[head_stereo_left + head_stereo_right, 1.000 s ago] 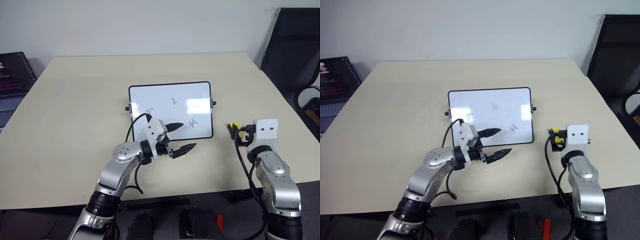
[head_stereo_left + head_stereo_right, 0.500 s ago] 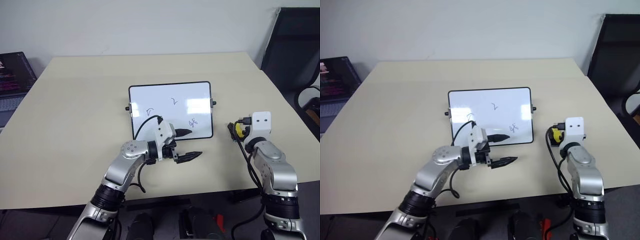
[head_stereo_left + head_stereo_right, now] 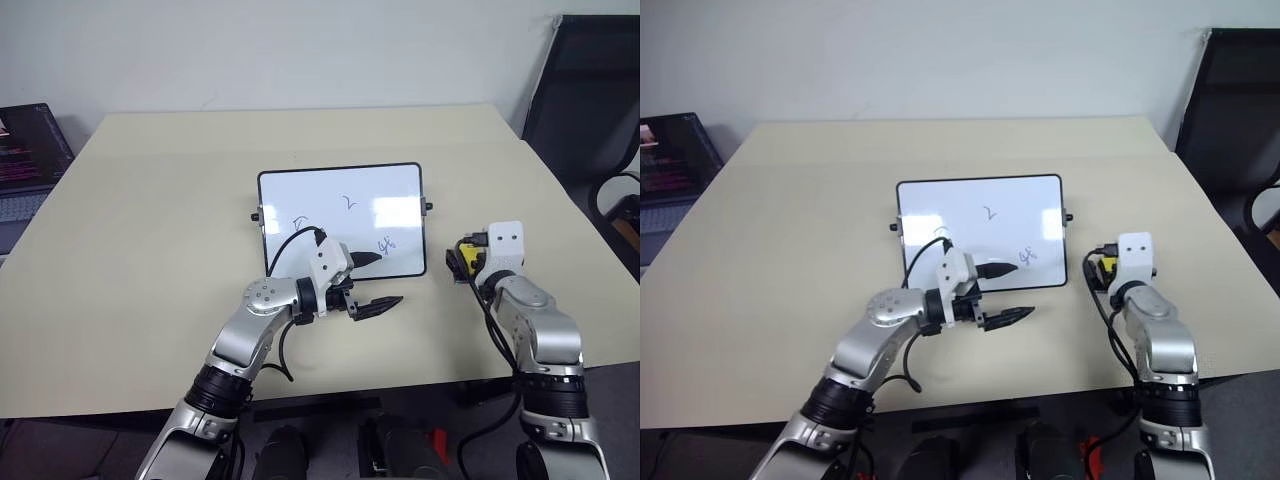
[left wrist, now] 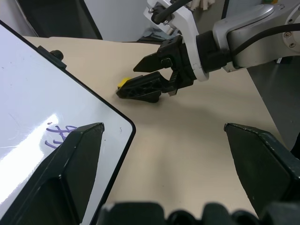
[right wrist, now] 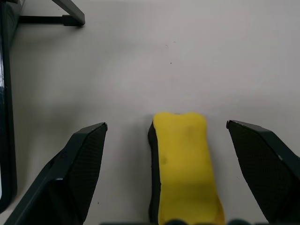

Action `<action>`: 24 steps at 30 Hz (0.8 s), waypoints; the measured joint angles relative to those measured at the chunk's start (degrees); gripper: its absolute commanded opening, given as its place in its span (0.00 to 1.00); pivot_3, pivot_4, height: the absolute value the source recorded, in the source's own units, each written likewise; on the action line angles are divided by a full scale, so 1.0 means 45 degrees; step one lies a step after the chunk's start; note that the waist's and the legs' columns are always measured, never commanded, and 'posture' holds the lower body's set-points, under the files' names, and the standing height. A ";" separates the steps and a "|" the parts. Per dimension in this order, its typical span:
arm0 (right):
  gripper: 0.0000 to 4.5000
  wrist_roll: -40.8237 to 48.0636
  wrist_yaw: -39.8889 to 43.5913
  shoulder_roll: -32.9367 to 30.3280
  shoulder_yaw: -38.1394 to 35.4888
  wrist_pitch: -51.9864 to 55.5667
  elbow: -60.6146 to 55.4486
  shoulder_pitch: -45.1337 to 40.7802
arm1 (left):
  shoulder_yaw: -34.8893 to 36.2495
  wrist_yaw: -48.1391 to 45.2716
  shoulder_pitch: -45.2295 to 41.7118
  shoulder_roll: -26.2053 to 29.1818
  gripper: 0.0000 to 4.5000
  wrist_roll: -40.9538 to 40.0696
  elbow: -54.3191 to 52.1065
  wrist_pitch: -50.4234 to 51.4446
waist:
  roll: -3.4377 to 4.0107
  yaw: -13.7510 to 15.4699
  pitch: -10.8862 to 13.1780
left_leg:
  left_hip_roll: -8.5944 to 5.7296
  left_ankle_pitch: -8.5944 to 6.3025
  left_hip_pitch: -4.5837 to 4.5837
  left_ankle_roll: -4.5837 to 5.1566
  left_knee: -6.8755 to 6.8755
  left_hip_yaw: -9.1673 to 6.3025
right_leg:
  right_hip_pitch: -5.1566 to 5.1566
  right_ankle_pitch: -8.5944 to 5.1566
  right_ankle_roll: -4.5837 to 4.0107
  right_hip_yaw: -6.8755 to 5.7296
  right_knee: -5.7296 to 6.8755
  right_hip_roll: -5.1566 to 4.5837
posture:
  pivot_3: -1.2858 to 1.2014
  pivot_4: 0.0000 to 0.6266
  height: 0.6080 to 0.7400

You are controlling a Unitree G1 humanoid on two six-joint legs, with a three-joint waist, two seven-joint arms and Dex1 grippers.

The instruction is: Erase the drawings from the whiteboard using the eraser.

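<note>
Right gripper (image 5: 166, 154): jaws wide open, one finger on each side of the eraser (image 5: 185, 164), no contact visible on either side, nothing held. The eraser lies flat on the worktop (image 3: 150, 200), yellow face up, dark underside down, just beside the right short side of the whiteboard (image 3: 340, 215) and apart from it.

Left gripper (image 3: 370, 285): jaws open, empty, pointing across toward the right arm. One finger reaches over the near edge of the whiteboard, the other hangs over bare worktop just in front of it; contact with the board cannot be told.

Whiteboard lies flat mid-worktop, long side toward the robot. Three drawings (image 3: 348, 203) unerased: one near the left, one central, one near the right corner close to the left gripper.

Handling judgement: the eraser looks like a light foam block, slightly waisted along its long sides, probably soft and compressible. Take it across the narrow width, at the waist, so the dark face stays down and level. A hard squeeze may deform it; a grip near one end may let it pivot when dragged. The glossy board looks slippery and could slide under a wiping stroke, so it likely needs steadying

Beyond the side edges: laptop (image 3: 25, 150) at the left, dark chair (image 3: 590, 100) at the right
</note>
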 measured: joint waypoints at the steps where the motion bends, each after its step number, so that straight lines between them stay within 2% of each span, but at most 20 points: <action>1: 0.99 0.0010 -0.0013 0.0006 0.0000 0.0011 0.0041 -0.0029 | 0.0000 0.0005 0.0001 0.0001 1.00 0.0000 0.0000 0.0000 | 0.0000 -0.0001 0.0000 | 0.0000 0.0000 -0.0001 0.0000 0.0000 0.0000 | 0.0000 0.0000 0.0000 -0.0001 -0.0002 0.0000 | 0.52 0.24 1.00; 24: 0.99 0.0094 -0.0563 0.0479 -0.0176 0.0507 0.0079 0.0133 | 0.0018 0.0463 0.0224 -0.0067 1.00 0.0005 -0.0165 0.0070 | 0.0000 -0.0001 0.0000 | 0.0000 0.0000 0.0000 0.0000 0.0000 0.0001 | -0.0001 0.0000 0.0001 0.0000 -0.0002 0.0000 | 0.52 0.24 1.00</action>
